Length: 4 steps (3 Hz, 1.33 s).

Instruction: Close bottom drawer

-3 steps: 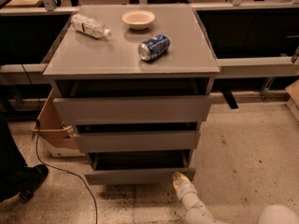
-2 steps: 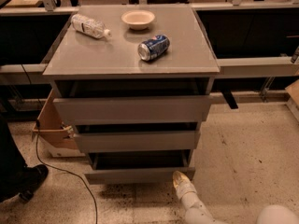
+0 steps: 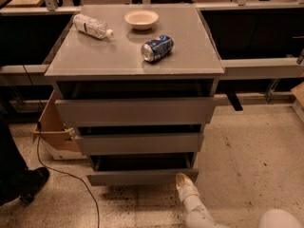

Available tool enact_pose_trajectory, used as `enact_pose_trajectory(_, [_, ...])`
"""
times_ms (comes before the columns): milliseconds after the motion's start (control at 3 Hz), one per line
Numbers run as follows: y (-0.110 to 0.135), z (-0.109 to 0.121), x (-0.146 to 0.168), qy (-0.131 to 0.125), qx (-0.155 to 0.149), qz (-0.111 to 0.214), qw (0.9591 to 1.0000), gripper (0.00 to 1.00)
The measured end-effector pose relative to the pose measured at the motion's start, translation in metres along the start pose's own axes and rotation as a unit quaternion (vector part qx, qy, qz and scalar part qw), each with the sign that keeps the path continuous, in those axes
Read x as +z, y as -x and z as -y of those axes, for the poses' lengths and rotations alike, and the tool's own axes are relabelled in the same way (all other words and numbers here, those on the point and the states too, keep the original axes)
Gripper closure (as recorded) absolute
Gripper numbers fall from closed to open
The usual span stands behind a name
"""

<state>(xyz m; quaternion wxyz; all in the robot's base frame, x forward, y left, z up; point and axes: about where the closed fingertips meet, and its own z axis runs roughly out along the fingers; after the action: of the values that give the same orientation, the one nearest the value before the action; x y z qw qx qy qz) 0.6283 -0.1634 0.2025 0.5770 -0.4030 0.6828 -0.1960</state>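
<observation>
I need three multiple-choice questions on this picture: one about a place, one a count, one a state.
1. Where is the pale gripper? A) on a shelf B) by the right end of the narrow grey bottom drawer's front C) inside the top drawer
2. How many objects lie on the grey cabinet top? A) two B) five C) three
3. The blue drink can is A) on its side B) upright C) crushed flat
Answers: 1B, it sits beside that panel; 2C, clear plastic bottle, beige bowl, can; 3A, its round end faces us.
</observation>
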Motion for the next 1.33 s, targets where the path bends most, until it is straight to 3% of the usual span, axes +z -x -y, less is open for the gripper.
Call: enact_pose_trajectory(1333, [0.003, 0.006, 0.019, -0.041, -0.014, 0.009, 0.9990, 1.00])
